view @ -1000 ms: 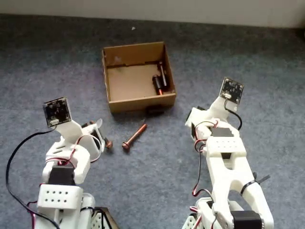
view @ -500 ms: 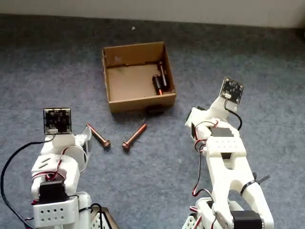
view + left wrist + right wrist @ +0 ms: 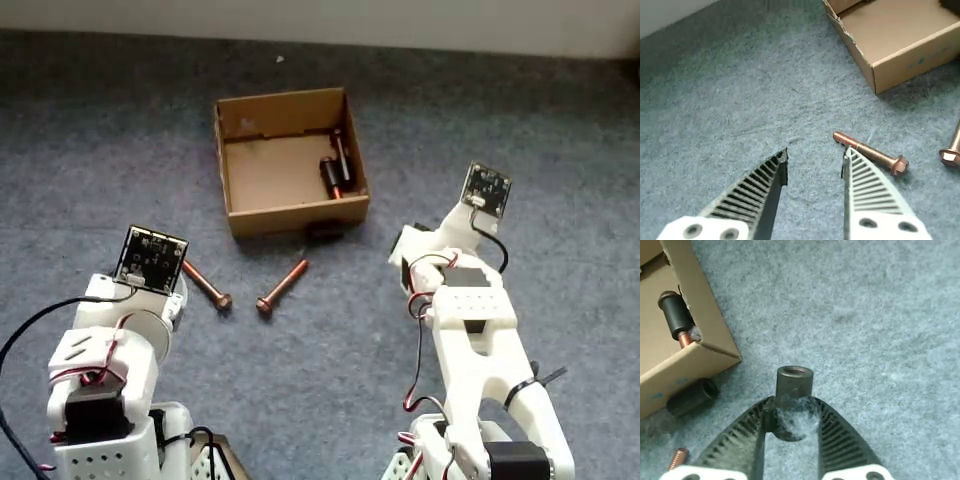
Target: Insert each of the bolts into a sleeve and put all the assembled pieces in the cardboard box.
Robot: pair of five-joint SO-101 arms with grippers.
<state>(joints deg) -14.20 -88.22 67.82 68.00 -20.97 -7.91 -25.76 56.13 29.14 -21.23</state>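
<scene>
Nothing legible anywhere: no text, number or sign. The cardboard box (image 3: 300,213), upper centre of the high view, has faint bluish print on its near outer wall in both wrist views, too small and blurry to read. The wrist camera boards (image 3: 151,258), lower left and right of centre there, have markings too small to tell.

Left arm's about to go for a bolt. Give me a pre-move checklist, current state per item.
1. Right gripper shut on sleeve: ok.
2. Sleeve bore unblocked, pointing away from the gripper: ok.
3. Left gripper open and empty: ok.
4. Bolt centred between the left fingers: not ok. It lies on the carpet off to one finger's side, outside the gap.
5. Second bolt and spare sleeve lying free outside the box: ok.
6. Room in box: ok, two assembled pieces lie along a wall.
</scene>
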